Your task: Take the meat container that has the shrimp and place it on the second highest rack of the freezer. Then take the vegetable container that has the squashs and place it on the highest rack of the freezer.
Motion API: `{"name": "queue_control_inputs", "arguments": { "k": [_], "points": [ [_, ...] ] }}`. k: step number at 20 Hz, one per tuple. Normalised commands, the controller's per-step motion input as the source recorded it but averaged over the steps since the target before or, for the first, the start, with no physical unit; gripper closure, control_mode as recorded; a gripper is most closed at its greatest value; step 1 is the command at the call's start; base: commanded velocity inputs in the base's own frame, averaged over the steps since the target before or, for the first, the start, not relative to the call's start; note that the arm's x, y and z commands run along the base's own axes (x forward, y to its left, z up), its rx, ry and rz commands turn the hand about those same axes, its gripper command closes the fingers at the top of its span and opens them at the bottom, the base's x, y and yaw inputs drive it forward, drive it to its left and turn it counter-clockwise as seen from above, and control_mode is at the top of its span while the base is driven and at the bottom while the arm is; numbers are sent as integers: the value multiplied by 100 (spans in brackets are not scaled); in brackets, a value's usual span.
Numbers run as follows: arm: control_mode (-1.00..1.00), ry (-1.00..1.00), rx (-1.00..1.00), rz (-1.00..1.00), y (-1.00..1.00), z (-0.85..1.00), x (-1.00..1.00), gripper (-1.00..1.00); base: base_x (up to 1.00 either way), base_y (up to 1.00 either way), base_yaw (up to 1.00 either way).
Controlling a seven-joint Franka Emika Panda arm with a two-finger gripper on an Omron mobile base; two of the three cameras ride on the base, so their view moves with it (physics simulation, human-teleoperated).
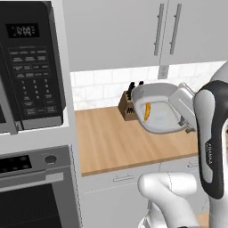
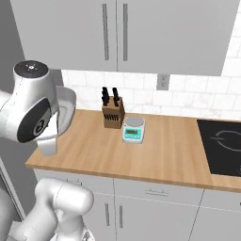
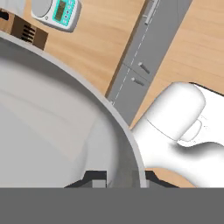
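The meat container [image 1: 161, 116], a grey shallow tub, hangs tilted in the air above the wooden counter [image 1: 111, 142], its open side facing the left base camera. The shrimp [image 1: 147, 111], one thin curved orange piece, lies inside it. My gripper [image 1: 186, 121] is shut on the tub's right rim. In the hand view the meat container [image 3: 52, 131] spreads across the left, and my gripper [image 3: 120, 179] clamps its rim with one finger on each side. A slice of the meat container [image 2: 67, 110] peeks out behind the arm. The freezer, the vegetable container and the squashs are out of view.
A knife block [image 1: 127, 108] [image 2: 113, 113] stands at the back of the counter, with a kitchen scale [image 2: 133, 129] [image 3: 57, 11] beside it. A microwave [image 1: 29, 62] and an oven [image 1: 31, 191] are on the left. A black cooktop [image 2: 221, 146] lies to the right. Wall cabinets [image 2: 117, 33] hang overhead.
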Motion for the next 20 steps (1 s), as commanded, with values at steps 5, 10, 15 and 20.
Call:
{"name": "queue_control_inputs", "arguments": {
  "k": [5,10,15,20],
  "points": [
    [-100,0,3,0,-1,5,-18,100,0,0,0],
    [100,4,1,1,4,-9,-27,100,-20,0,0],
    [100,0,0,0,0,0,0,100,-100,0,17],
    [100,0,0,0,0,0,0,100,-78,23,62]
  ]
}}
